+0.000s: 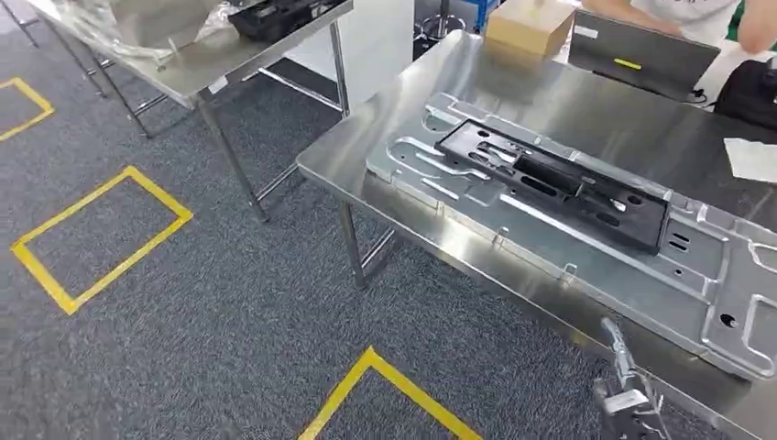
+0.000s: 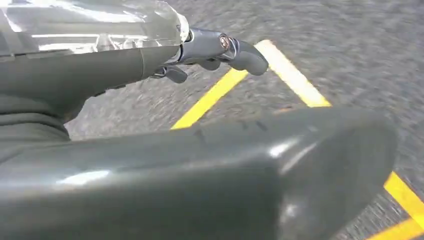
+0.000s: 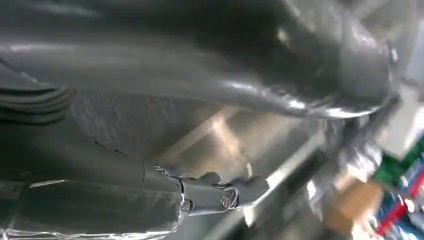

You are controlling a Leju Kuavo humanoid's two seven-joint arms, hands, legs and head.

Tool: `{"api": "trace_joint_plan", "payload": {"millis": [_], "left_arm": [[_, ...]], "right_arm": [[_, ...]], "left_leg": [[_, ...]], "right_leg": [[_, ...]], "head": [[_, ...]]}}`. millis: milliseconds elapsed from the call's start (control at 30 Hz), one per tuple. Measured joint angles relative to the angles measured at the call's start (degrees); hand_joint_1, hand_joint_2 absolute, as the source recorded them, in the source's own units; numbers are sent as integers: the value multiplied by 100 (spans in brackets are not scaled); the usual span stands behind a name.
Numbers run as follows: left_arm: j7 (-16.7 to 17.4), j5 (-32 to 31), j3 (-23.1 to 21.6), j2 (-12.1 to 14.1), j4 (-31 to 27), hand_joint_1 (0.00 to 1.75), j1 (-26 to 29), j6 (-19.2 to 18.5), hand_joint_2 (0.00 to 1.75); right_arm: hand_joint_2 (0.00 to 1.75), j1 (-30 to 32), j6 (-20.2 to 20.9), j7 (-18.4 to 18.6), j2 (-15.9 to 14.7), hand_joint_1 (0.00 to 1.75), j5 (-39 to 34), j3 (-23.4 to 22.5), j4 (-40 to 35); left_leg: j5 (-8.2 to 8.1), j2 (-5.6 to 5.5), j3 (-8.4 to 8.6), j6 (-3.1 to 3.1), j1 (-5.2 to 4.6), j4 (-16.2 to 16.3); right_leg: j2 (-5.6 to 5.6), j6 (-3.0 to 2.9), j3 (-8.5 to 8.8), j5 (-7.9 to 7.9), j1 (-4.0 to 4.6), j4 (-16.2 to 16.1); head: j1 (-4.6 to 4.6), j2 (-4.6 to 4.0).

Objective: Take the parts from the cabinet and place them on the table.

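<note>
A black slotted part (image 1: 559,179) lies on a large silver stamped plate (image 1: 705,275), which rests on the steel table (image 1: 513,92) at the right. Just below that table's near edge I see a bit of my right hand (image 1: 628,394). In the right wrist view, my right hand (image 3: 210,65) holds nothing, its fingers (image 3: 220,192) apart from the thumb; the picture is blurred. My left hand (image 2: 165,160) hangs over the carpet with nothing in it, its fingers (image 2: 220,50) spread away from the thumb.
A second steel table (image 1: 229,55) stands at the back left, bearing a black part (image 1: 275,16) and plastic wrap. A cardboard box (image 1: 530,26), a laptop (image 1: 641,55) and a person's arm (image 1: 760,23) are at the far side. Yellow tape squares (image 1: 101,234) mark the grey carpet.
</note>
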Motion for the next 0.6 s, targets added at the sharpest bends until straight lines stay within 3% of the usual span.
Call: {"api": "trace_joint_plan", "payload": {"millis": [33, 67, 100, 133, 167, 200, 233, 267, 333, 367, 400, 433, 467, 500, 533, 567, 600], "left_arm": [[20, 13, 13, -4, 0, 0, -1, 33, 0], [35, 22, 31, -20, 0, 0, 1, 63, 0], [46, 39, 48, -28, 0, 0, 5, 92, 0], [57, 63, 68, -37, 0, 0, 7, 114, 0], [68, 79, 92, -46, 0, 0, 6, 137, 0], [72, 87, 114, -46, -2, 0, -5, 151, 0], [70, 107, 138, -44, -11, 0, -12, 168, 0], [70, 122, 153, -48, -11, 0, -32, 181, 0], [59, 133, 188, -59, -9, 0, -14, 186, 0], [57, 135, 203, -66, -9, 0, 20, 186, 0], [50, 138, 227, -116, -9, 0, 29, 181, 0], [37, 138, 243, -114, -11, 0, 40, 177, 0], [18, 140, 260, -122, -11, 0, 32, 159, 0], [-5, 138, 275, -136, -11, 0, 32, 137, 0], [-22, 133, 282, -144, -11, 0, 35, 125, 0], [-26, 124, 286, -149, -11, 0, 40, 118, 0], [-28, 107, 291, -155, -11, 0, 43, 116, 0]], "right_arm": [[0, -21, -20, 20, -24, 0, 11, 112, 107], [0, -48, -50, 55, -61, 0, 64, 245, 234], [0, -72, -72, 77, -85, 0, 99, 350, 315], [0, -96, -94, 101, -118, 0, 122, 463, 384], [0, -129, -126, 120, -148, 0, 127, 578, 445], [0, -171, -155, 142, -175, 0, 127, 669, 489], [0, -199, -179, 153, -199, 0, 125, 777, 543], [0, -228, -203, 166, -243, 0, 118, 861, 594], [0, -305, -212, 175, -299, 0, 109, 1026, 690], [0, -328, -218, 177, -328, 0, 107, 1090, 723], [0, -366, -227, 183, -380, 0, 105, 1151, 779], [0, -361, -236, 192, -396, 0, 94, 1208, 819], [0, -361, -249, 238, -454, 0, 77, 1254, 871], [0, -379, -258, 282, -512, 0, 46, 1320, 948], [0, -405, -271, 336, -557, 0, 50, 1393, 1028], [0, -437, -315, 435, -590, 0, 158, 1464, 1097], [0, -491, -378, 570, -623, 0, 331, 1560, 1209]], "left_leg": [[-92, 17, -39, -14, 7, 345], [17, 31, 10, -18, 11, 517], [227, 39, 159, -6, 13, 443], [456, 60, 447, 32, 9, 132], [542, 130, 806, 93, -15, -332], [449, 331, 1259, 179, -53, -901], [213, 556, 1693, 256, -129, -1500], [149, 538, 1776, 276, -143, -1736], [242, 421, 1688, 345, -196, -1714], [362, 359, 1662, 387, -162, -1793], [447, 342, 1611, 396, -128, -1814], [514, 295, 1517, 454, -129, -1810], [590, 242, 1407, 483, -129, -1791], [669, 170, 1281, 474, -132, -1770], [745, 103, 1156, 463, -132, -1742], [815, 50, 1053, 451, -129, -1707], [882, 0, 923, 435, -121, -1663]], "right_leg": [[-81, -5, -81, 54, 16, 8], [-158, -4, -170, 117, 34, 20], [-223, -3, -258, 169, 49, 30], [-289, 0, -356, 230, 74, 43], [-334, 0, -427, 289, 99, 45], [-379, 1, -445, 339, 99, 55], [-425, 34, -449, 371, 121, 59], [-508, 76, -449, 410, 98, 58], [-651, 133, -454, 515, 52, 29], [-641, 172, -466, 529, 60, 37], [-351, 231, -499, 366, 31, 123], [-109, 254, -562, 35, 32, 325], [18, 268, -661, -360, 18, 704], [76, 281, -765, -689, 16, 1172], [91, 291, -823, -832, 16, 1543], [93, 298, -811, -764, 11, 1732], [94, 307, -708, -551, -3, 1712]], "head": [[2, 0], [2, -2], [0, 0], [0, 0], [0, 0], [0, 0], [2, 0], [0, 0], [2, 0], [2, 0], [2, 0], [2, 0], [2, 0], [2, 0], [2, 0], [2, 0], [2, 0]]}}
